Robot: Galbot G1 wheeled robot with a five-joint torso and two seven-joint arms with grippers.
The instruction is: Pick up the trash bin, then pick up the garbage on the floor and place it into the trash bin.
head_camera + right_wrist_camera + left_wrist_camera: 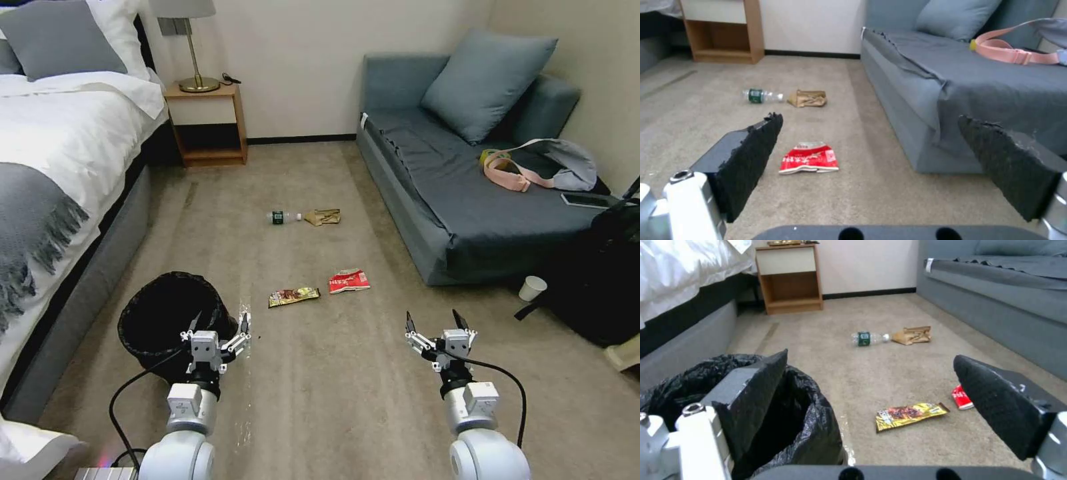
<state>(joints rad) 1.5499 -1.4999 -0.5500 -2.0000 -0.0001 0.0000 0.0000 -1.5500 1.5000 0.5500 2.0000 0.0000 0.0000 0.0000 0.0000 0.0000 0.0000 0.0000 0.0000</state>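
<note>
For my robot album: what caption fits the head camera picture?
Open left gripper at the trash bin, four litter pieces on the floor ahead.

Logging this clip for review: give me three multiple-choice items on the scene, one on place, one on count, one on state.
1. What lies right beside the plastic bottle?
A. crumpled paper bag
B. paper cup
C. red wrapper

2. How many litter pieces lie on the carpet between bed and sofa?
A. two
B. four
C. six

3. How is the left pincer?
A. shut on the bottle
B. open, by the trash bin
C. inside the bin

Answers: 1 A, the paper bag sits at its cap end. 2 B, bottle, bag, red wrapper, gold wrapper. 3 B, fingers spread at the trash bin rim, holding nothing.
</note>
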